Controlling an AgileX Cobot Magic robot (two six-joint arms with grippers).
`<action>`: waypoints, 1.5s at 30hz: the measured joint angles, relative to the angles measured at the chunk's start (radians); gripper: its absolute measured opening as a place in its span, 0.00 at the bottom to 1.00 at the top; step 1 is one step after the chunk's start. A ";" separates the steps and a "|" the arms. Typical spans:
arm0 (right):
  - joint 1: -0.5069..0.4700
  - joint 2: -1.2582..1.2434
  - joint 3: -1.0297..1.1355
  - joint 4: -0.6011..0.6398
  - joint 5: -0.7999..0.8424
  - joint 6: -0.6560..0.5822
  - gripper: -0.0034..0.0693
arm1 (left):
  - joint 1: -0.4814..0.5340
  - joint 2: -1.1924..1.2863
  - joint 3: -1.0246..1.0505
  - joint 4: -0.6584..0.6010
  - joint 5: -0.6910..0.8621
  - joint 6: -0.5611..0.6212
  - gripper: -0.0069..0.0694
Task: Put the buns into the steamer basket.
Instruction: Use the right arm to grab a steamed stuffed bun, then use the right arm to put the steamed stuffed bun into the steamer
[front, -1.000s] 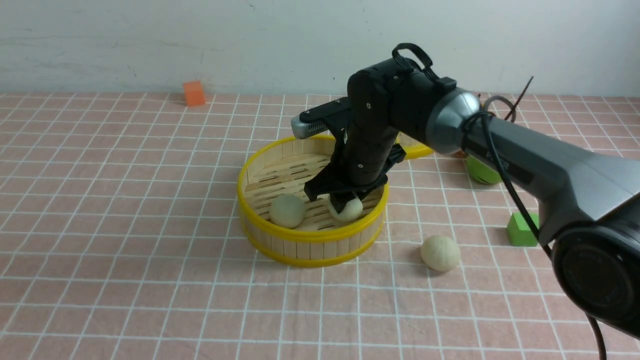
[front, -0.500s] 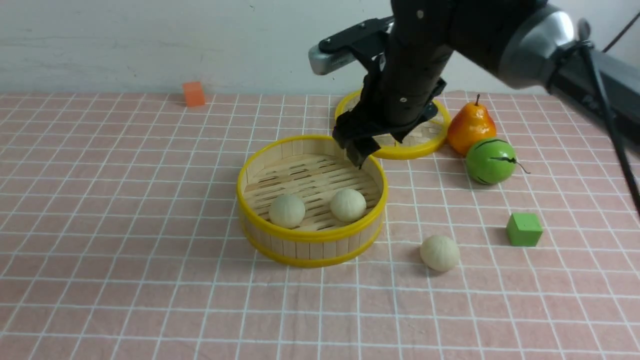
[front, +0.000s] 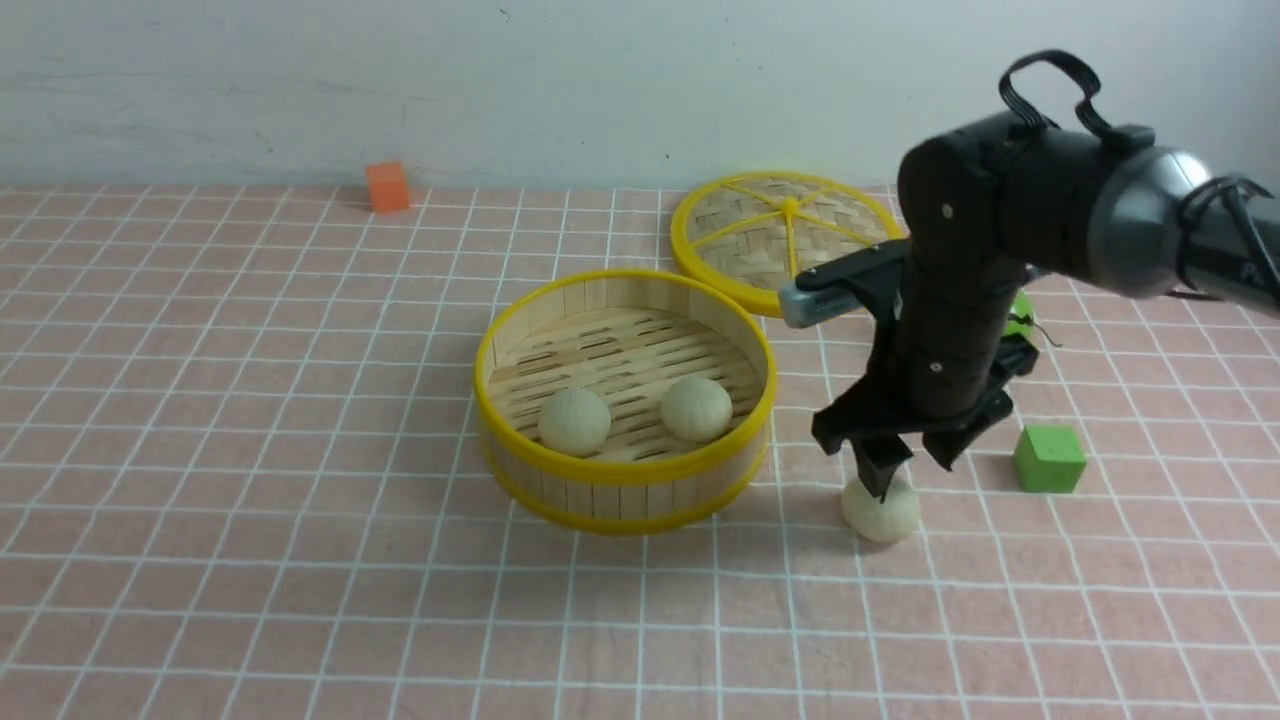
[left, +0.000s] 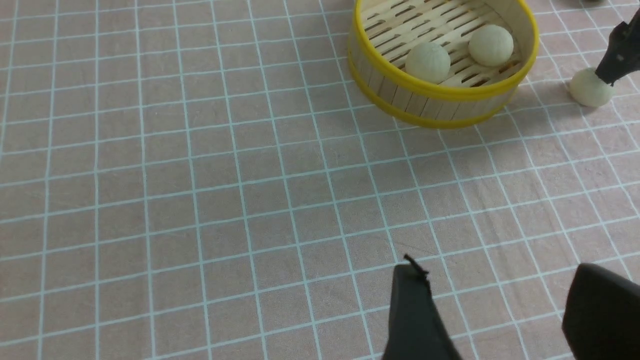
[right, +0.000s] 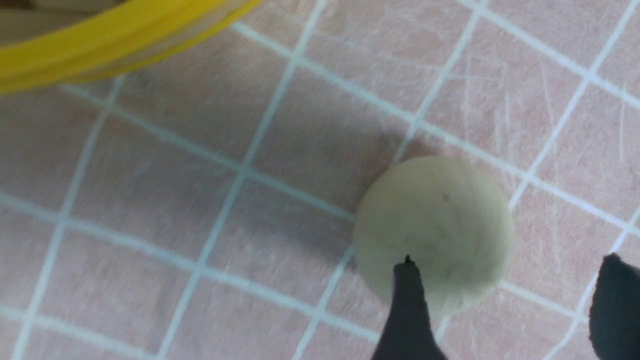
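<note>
My right pincer (front: 915, 478) is spread above the third bun (front: 880, 510), which rests on the bench (front: 400, 600) to the right of the steamer basket (front: 625, 475). Two pleated buns (front: 635, 416) sit inside the basket. Behind the basket, toward the right: woven lid (front: 765, 240). My left pincer (left: 500, 310) is spread, unloaded.

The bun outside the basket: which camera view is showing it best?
The right wrist view: the bun is largest there. The front view shows it partly behind the right pincer; the left wrist view, small near the edge.
</note>
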 joint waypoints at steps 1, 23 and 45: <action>-0.005 0.008 0.016 -0.004 -0.038 0.012 0.69 | 0.000 0.000 0.000 -0.001 0.000 0.000 0.61; 0.002 0.032 -0.091 0.063 0.019 -0.044 0.07 | 0.000 0.001 0.000 -0.008 0.000 0.001 0.61; 0.066 0.242 -0.339 0.434 -0.397 -0.093 0.27 | 0.000 0.001 0.009 -0.008 0.000 0.050 0.61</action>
